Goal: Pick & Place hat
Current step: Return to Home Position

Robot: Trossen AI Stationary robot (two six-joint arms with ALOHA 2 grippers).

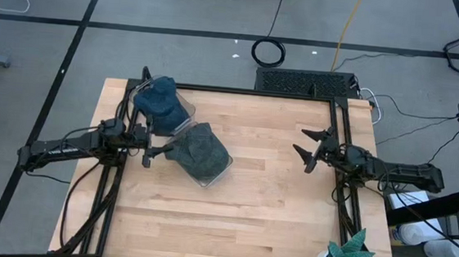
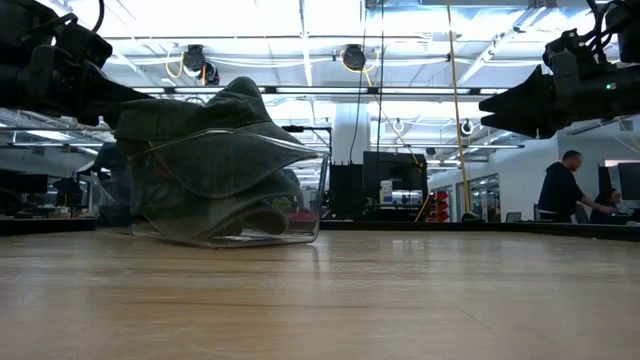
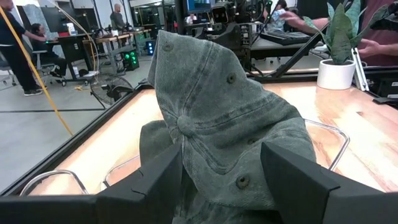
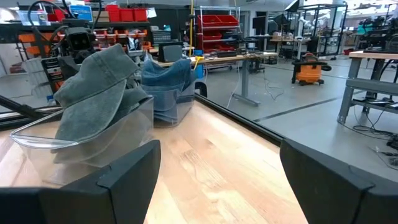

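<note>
My left claw (image 1: pixel 154 152) hangs wide and empty above the table's (image 1: pixel 247 220) left side, fingers spread just short of the bin (image 1: pixel 221 174). Right beyond them the grey cap (image 1: pixel 199 147) lies heaped in that clear bin, its crown rising over the rim. Past it, just beside that bin, a second bin (image 1: pixel 184 118) holds a blue cap (image 1: pixel 158 97). Well across the table my right claw (image 1: pixel 308 147) hovers, wide too, holding nothing.
</note>
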